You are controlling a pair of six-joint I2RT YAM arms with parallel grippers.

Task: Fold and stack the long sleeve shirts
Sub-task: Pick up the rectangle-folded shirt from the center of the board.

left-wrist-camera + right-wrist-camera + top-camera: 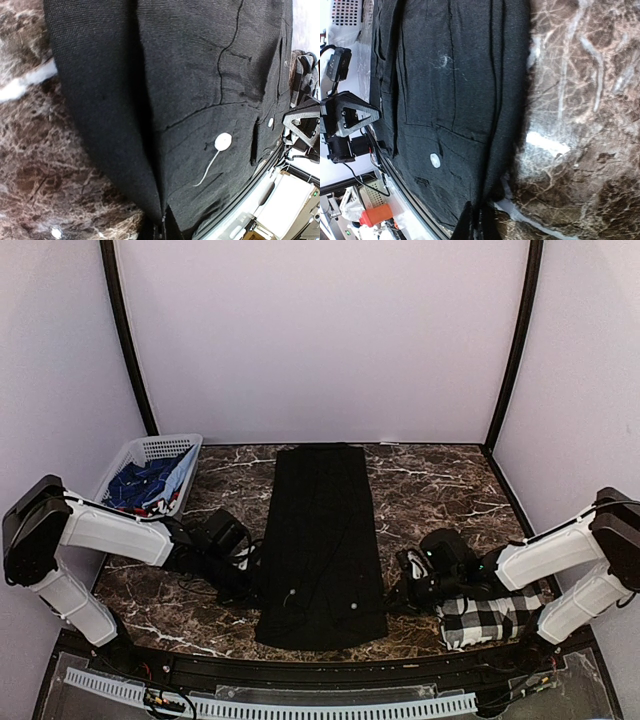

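Observation:
The plain black long sleeve shirt (pixel 322 540) lies as a long narrow strip down the middle of the marble table (pixel 440 490). My left gripper (pixel 252 585) is low at the strip's left edge near the front, shut on a pinched ridge of black cloth (pixel 150 165). My right gripper (pixel 392 595) is at the right edge opposite, shut on the cloth's border (pixel 495 165). A white button (pixel 223 141) with a loose thread shows near the hem. The black-and-white checked shirt (pixel 490 615) sits folded at the front right, partly under my right arm.
A white lattice basket (pixel 150 452) holding blue and red clothes stands at the back left corner. The table's black front rail (pixel 330 658) runs just past the shirt's hem. White walls enclose the back and sides.

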